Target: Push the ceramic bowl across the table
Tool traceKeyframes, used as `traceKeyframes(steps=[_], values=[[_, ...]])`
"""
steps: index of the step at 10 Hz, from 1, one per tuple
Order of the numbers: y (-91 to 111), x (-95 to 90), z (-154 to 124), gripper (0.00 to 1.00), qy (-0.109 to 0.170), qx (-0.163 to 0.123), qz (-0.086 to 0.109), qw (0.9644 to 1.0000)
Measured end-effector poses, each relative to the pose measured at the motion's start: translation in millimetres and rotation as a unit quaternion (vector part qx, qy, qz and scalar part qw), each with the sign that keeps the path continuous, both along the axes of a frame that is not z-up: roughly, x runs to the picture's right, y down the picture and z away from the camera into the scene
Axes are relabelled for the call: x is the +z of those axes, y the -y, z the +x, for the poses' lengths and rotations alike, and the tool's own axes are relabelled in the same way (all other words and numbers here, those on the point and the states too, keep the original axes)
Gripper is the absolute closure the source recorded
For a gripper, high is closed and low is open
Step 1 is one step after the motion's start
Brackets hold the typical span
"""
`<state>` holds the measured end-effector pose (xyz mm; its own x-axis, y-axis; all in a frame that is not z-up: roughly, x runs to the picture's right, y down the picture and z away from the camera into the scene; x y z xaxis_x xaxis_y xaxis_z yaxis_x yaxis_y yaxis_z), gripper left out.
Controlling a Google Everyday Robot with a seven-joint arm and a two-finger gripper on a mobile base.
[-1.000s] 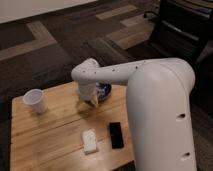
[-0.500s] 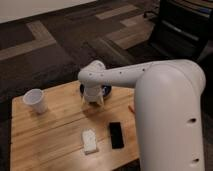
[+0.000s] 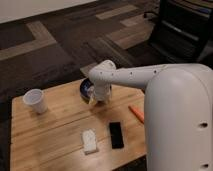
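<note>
At the left of the wooden surface [image 3: 50,142] the white cup [image 3: 35,100] stands where it stood 1 s ago, so the camera is steady and any shift lies with the arm. The bowl [image 3: 85,89] sits near the far edge, a little left of centre, and seems no further left or back than 1 s ago. The tool [image 3: 97,98] is low, against the bowl's right side; it is partly spread, not pressed together. In front lie a white block [image 3: 90,141] and a black bar [image 3: 116,135], with an orange stick [image 3: 136,113] further right, all unmoved. The arm's [image 3: 130,77] wrist now swings further right than before. I judge the push not yet begun, with the far edge a risk.
</note>
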<state>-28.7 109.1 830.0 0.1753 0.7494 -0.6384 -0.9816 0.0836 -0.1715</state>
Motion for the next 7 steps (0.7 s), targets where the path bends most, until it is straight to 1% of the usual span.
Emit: traceKeyframes(steps=[2,3,4,6,7], values=[[-3,12.9,11,0.35,0.01,-0.014,-0.015,0.9997],[0,20.3,17,0.35,0.013,-0.024,-0.019,0.9995],[12,29.0,22,0.35,0.014,-0.045,-0.02,0.9987],[51,45.3,27,0.35,0.013,-0.09,-0.002,0.9958],[74,57.7,25,0.35,0.012,-0.115,0.008,0.9933]])
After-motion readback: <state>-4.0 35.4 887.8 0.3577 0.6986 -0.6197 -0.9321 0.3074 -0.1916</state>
